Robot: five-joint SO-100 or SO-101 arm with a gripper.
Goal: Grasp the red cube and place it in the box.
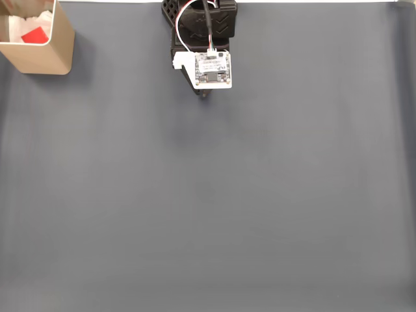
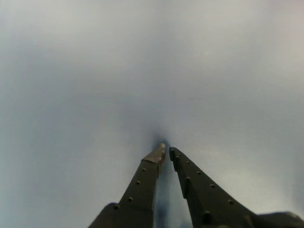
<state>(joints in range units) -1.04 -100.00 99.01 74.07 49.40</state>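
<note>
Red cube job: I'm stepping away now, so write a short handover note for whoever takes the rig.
Gripper: jaws nearly together with nothing between them, low over the bare grey mat; in the fixed view the arm sits at the top centre, away from the box.
Red cube: inside the box, top-left corner of the fixed view, among white pieces.
Done: the cube is in the box and released.
Left: nothing that I can see, beyond perhaps parking the arm.

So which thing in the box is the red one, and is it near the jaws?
The red cube is the one bright red piece among white bits inside the tan box, top left in the fixed view. The gripper, jaws nearly shut and empty, is far away.
</note>
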